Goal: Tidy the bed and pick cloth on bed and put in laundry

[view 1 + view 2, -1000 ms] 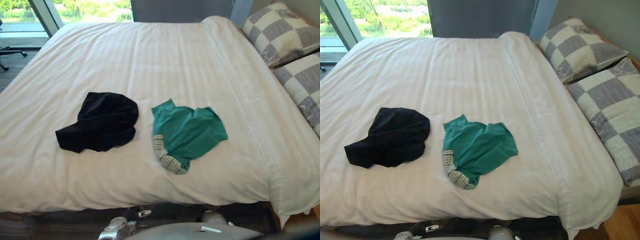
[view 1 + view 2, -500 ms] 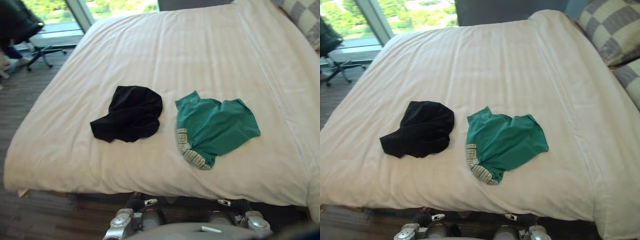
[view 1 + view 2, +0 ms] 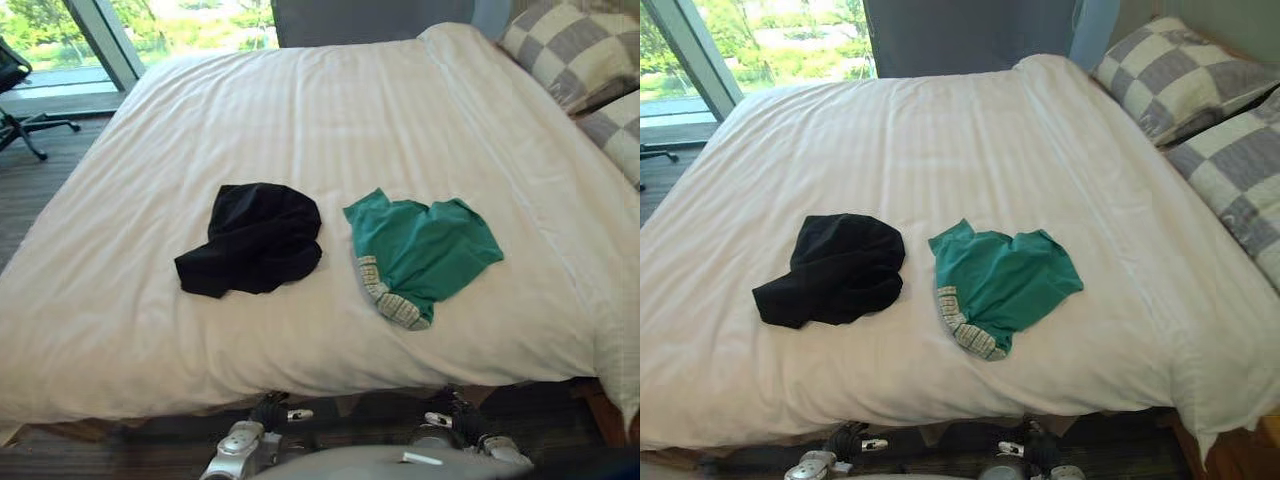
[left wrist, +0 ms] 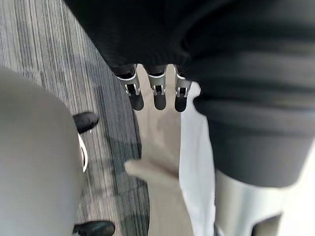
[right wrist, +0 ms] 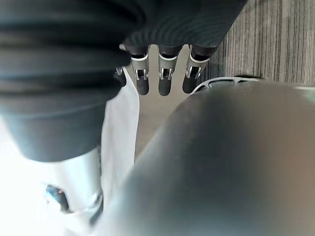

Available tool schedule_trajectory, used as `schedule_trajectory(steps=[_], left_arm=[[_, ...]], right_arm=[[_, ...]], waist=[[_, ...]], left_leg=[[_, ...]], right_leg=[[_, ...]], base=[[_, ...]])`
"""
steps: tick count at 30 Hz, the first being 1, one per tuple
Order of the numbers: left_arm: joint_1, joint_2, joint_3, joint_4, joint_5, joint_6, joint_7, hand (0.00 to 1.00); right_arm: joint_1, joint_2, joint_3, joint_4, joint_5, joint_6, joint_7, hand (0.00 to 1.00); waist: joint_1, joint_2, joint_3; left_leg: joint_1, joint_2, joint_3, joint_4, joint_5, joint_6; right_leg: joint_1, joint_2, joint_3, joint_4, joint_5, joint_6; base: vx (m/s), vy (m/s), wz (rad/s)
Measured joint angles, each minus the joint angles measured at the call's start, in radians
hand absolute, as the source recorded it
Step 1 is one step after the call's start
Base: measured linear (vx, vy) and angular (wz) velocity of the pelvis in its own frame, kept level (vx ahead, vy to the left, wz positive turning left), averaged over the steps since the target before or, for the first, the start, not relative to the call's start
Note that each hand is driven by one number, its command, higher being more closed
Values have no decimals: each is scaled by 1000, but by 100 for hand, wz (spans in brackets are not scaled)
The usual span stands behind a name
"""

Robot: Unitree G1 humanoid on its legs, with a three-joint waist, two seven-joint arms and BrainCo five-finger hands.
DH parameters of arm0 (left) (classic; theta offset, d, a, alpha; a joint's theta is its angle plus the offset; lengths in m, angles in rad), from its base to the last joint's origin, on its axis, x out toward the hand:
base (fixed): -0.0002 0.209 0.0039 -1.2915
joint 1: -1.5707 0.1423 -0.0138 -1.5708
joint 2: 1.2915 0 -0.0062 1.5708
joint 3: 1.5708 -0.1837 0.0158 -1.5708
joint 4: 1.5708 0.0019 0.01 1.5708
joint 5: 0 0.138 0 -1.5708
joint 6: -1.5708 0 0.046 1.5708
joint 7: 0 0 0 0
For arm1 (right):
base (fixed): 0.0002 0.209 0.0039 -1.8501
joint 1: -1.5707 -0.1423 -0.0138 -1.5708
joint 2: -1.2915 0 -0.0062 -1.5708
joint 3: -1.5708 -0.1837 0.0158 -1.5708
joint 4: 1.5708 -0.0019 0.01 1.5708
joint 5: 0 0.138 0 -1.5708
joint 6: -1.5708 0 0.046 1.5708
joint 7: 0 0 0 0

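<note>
The black cloth [image 3: 255, 240] and green cloth [image 3: 425, 250] lie just apart near the close edge of the bed [image 3: 300, 375]. The left hand [image 4: 154, 96] and right hand [image 5: 165, 81] hang with fingers straight, holding nothing. A careless grab could bunch the white cover [image 3: 940, 130] too.

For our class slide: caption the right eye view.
Black cloth and green cloth lie apart on a white bed beside checked pillows.
</note>
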Motion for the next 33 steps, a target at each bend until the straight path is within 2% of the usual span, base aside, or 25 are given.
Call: schedule_trajectory(steps=[3,5,9,14,16,18,19,20,22,23,24,25,26,29,32,33], left_arm=[[-7,-3,-2,0,-32,40,47,0],[-2,-13,-1,0,-66,59,81,0],[6,-25,48,16,-168,83,114,0],[35,-32,132,18,-271,93,122,0],[40,-41,198,33,-357,101,152,0],[41,-50,266,46,-393,109,182,0],[42,-50,321,54,-415,124,232,0],[43,-47,356,56,-442,130,259,0],[44,-21,530,53,-536,167,334,0],[43,-12,589,50,-560,168,354,0],[45,13,708,30,-592,172,384,0],[43,29,757,22,-599,176,391,0],[43,68,851,-6,-600,188,398,0],[40,193,1060,-75,-601,189,381,0],[31,264,1134,-124,-550,145,340,0],[27,297,1138,-152,-516,115,327,0]], right_arm=[[3,-6,0,-4,4,1,4,0],[7,-18,4,0,4,9,21,0],[-8,-27,12,31,7,28,40,0],[-15,-18,-8,52,109,101,-5,0],[-14,8,-127,76,242,140,-67,0],[-9,41,-261,89,327,148,-122,0],[2,52,-354,90,391,148,-163,0],[6,52,-394,89,422,147,-183,0],[29,37,-553,58,511,139,-246,0],[39,33,-589,43,530,131,-266,0],[50,14,-657,27,561,106,-298,0],[56,3,-690,18,572,98,-310,0],[64,-19,-756,-12,588,76,-335,0],[64,-98,-900,-89,587,7,-365,0],[60,-146,-978,-131,574,-50,-357,0],[53,-163,-1000,-162,562,-74,-354,0]], waist=[[-7,1,-5],[-12,16,-5],[3,24,-9],[4,23,-10],[6,25,-11],[5,29,-13],[7,30,-14],[8,31,-14],[21,34,-16],[21,33,-19],[22,31,-33],[24,31,-38],[29,26,-47],[36,17,-85],[53,14,-110],[62,16,-119]], left_leg=[[-3,26,-39,0,32,-7],[-5,33,-44,3,39,-13],[-5,38,-39,6,46,-23],[2,37,-39,6,49,-28],[2,37,-39,6,49,-29],[1,37,-39,6,49,-29],[1,36,-37,5,49,-29],[1,36,-35,5,49,-29],[1,37,-11,1,49,-29],[-2,37,3,1,49,-29],[-15,38,33,0,49,-29],[-19,39,38,0,49,-29],[-24,40,44,0,48,-27],[-28,41,53,-1,44,-23],[-28,42,60,-1,40,-23],[-28,43,62,-1,40,-23]], right_leg=[[30,26,-32,-28,3,5],[53,33,-56,-38,11,16],[89,44,-69,-80,16,17],[133,51,-95,-134,31,15],[139,53,-105,-145,32,15],[147,53,-117,-154,34,18],[157,53,-125,-158,34,18],[157,53,-129,-158,34,18],[168,53,-142,-158,34,18],[169,53,-146,-157,34,18],[168,53,-158,-157,34,18],[167,53,-164,-157,34,18],[165,53,-169,-155,34,18],[159,51,-171,-150,34,17],[155,50,-171,-142,31,12],[153,50,-171,-138,29,10]], base=[[58,-141,32],[116,-90,42],[94,-28,13],[44,-13,9],[-6,-5,12],[-4,-9,12],[-2,-9,15],[-11,-2,15],[-18,5,13],[-49,10,21],[-53,11,20],[-53,7,20],[-28,7,7],[0,0,0],[6,0,-1],[0,0,0]])
